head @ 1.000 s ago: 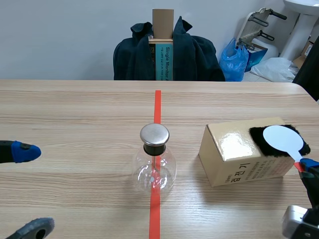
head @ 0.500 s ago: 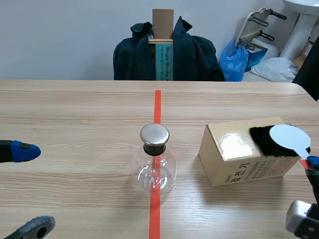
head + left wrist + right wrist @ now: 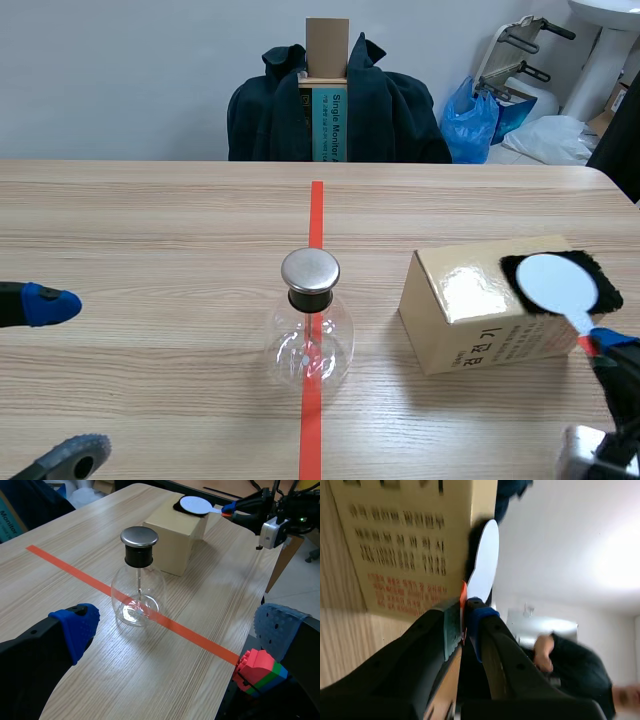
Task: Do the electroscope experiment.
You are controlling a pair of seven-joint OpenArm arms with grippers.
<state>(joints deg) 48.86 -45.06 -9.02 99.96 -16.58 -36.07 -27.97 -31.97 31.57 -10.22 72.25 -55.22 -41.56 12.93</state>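
Observation:
The electroscope (image 3: 310,326) is a clear glass flask with a black neck and a round metal cap, standing on the red tape line; it shows ahead of my left gripper as the flask (image 3: 138,582). A cardboard box (image 3: 480,312) stands to its right with a black fur patch (image 3: 605,288) on top. My right gripper (image 3: 598,345) is shut on the red handle of a white disc paddle (image 3: 556,283), whose disc lies over the fur. The paddle (image 3: 484,562) runs out from between my shut fingers. My left gripper (image 3: 170,630) hangs open near the table's left edge.
A chair draped with a dark jacket (image 3: 335,100) stands behind the table, holding a cardboard box. Bags and white fixtures sit at the back right. A coloured toy brick piece (image 3: 257,670) shows beside my left gripper's finger.
The paddle's disc slid right across the fur patch, then back left and slightly down. My left gripper stayed where it was.

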